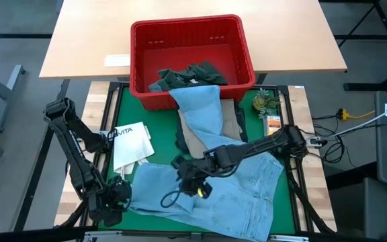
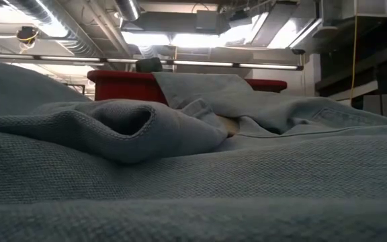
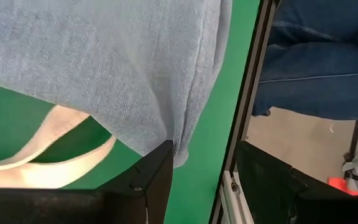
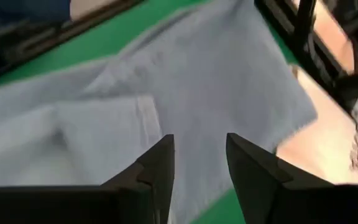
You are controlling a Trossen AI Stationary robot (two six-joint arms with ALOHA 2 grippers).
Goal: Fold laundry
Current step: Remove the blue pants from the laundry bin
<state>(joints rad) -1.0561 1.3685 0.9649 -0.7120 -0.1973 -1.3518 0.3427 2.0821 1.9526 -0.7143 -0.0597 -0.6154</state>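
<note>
- High view: the table (image 1: 123, 101), green-topped, carries everything; the red basket (image 1: 146, 67) at its far edge is my landmark.
- The light blue jeans (image 1: 247, 191) lie spread on the near side of the basket, one leg reaching up to its rim. Soft, limp denim; I judge hems or waistband the best holds.
- My right end effector (image 4: 197, 165), nearer than the basket, hovers over the jeans, fingers apart, empty.
- My left end effector (image 3: 201, 180) sits at their near-left edge, likewise parted.
</note>
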